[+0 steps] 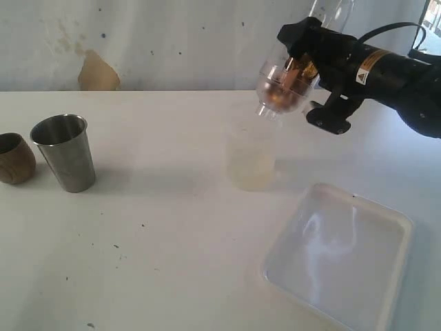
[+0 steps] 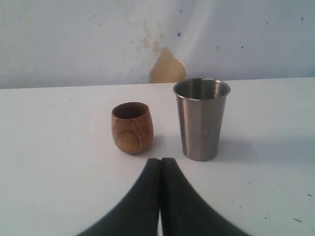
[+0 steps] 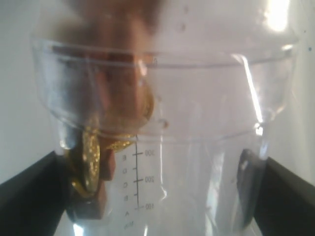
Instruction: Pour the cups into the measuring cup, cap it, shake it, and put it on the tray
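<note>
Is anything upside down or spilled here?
Yes, one thing: the tall clear plastic measuring cup is tipped mouth-down in the air in the right gripper, gold and brown bits piled against its clear dome lid. No spill shows on the white table.

wooden cup [image 1: 15, 158] — left of tumbler [image 1: 64, 153]

The short round wooden cup [image 2: 132, 129] shows ringed honey-brown grain; the tapered steel tumbler [image 2: 202, 120] is silver-grey. The frosted plastic cup [image 1: 251, 160] is milky white, the shallow rectangular plastic tray [image 1: 344, 255] plain white. The tall clear plastic measuring cup [image 3: 197, 162] bears dark graduation marks beside gold and reddish-brown pieces [image 3: 93, 167].
</note>
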